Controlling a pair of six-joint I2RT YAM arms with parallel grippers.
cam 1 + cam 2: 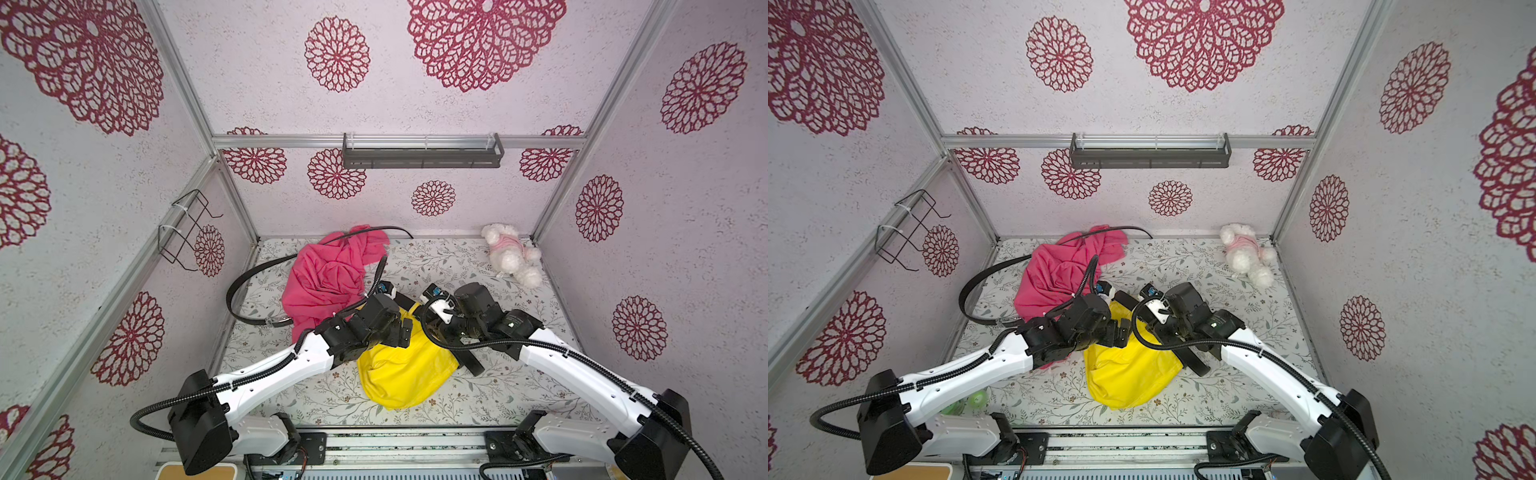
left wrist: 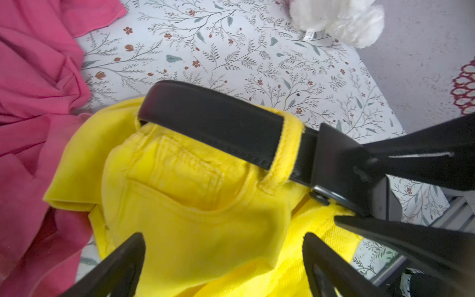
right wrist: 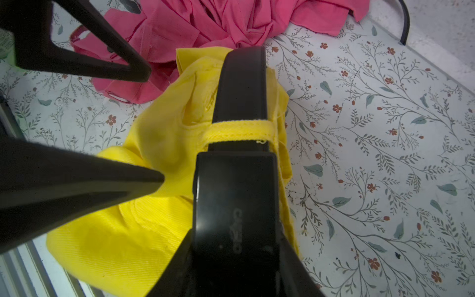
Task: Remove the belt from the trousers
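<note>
Yellow trousers (image 1: pixel 407 374) lie crumpled mid-table between both arms. A wide black belt (image 2: pixel 213 120) runs through a yellow belt loop (image 2: pixel 285 151) at the waistband, and its black buckle (image 3: pixel 236 195) sits just outside that loop. My right gripper (image 3: pixel 236 236) is shut on the buckle, one finger on each side. My left gripper (image 2: pixel 223 239) hangs open just above the trousers' pocket area, with yellow cloth below the gap and nothing gripped. In both top views the arms hide most of the belt and both grippers' fingertips.
A crumpled pink garment (image 1: pixel 328 278) lies at the back left with a thin black belt (image 1: pixel 232 291) curving round it. A white plush toy (image 1: pixel 513 257) sits in the back right corner. A wire rack (image 1: pixel 187 232) hangs on the left wall and a grey shelf (image 1: pixel 422 153) on the back wall.
</note>
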